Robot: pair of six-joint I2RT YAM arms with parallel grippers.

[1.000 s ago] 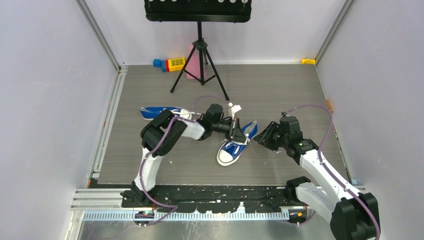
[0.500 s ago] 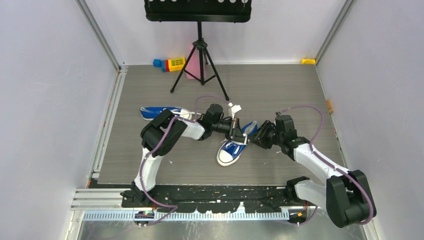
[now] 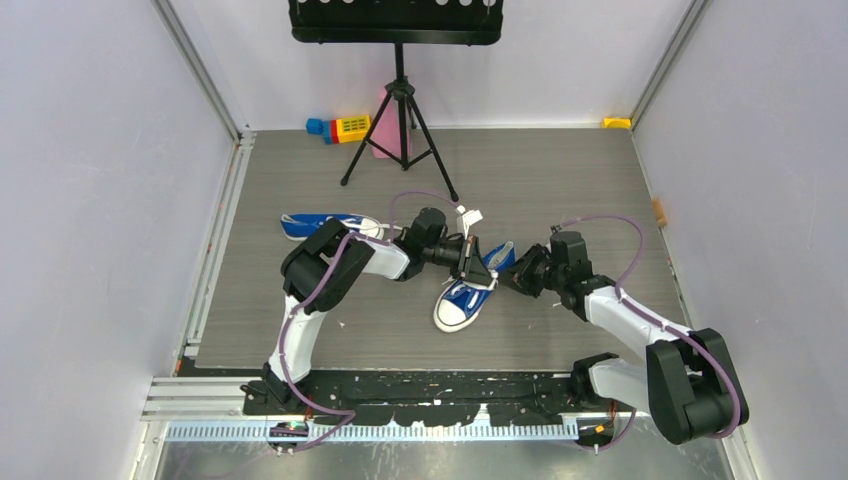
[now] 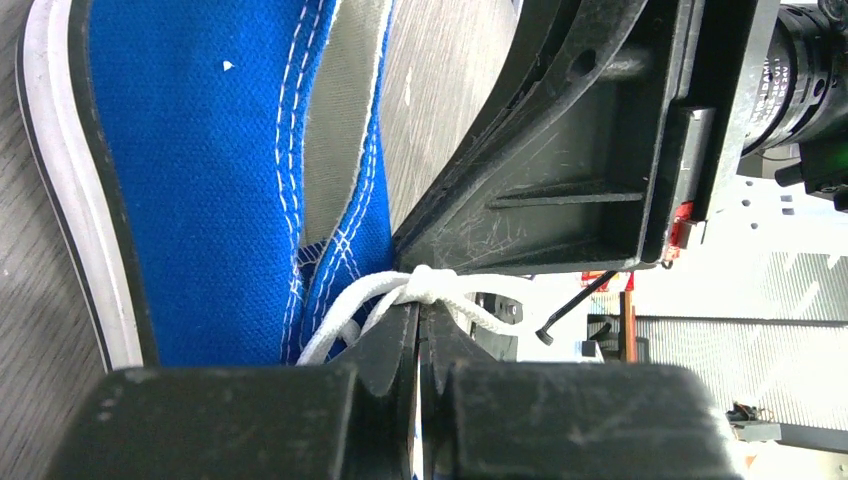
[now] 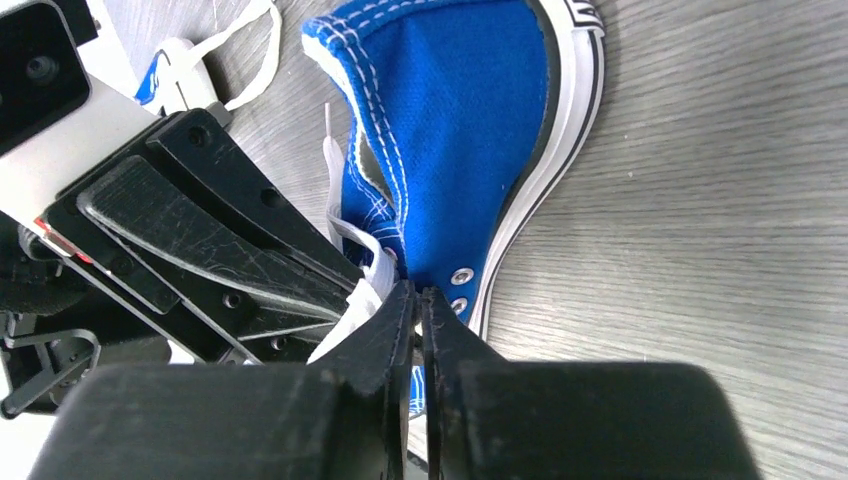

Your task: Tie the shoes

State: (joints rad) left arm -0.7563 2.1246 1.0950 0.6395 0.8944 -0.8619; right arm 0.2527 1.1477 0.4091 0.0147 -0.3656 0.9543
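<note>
One blue shoe lies mid-table, toe cap toward me; the other shoe lies on its side at the left, behind the left arm. My left gripper is at the middle shoe's opening, and in its wrist view the left gripper is shut on the white lace, a knot sitting right at the tips beside the blue canvas. My right gripper faces it from the right. In its wrist view the right gripper is pressed together on the lace, by the eyelets of the shoe.
A black tripod stand stands at the back centre, with coloured toy blocks and a pink object beside it. A small yellow piece sits in the back right corner. White walls enclose the grey mat.
The right arm has reached left to the middle shoe and its jaws have closed at the lace. The left gripper has stayed shut in place.
</note>
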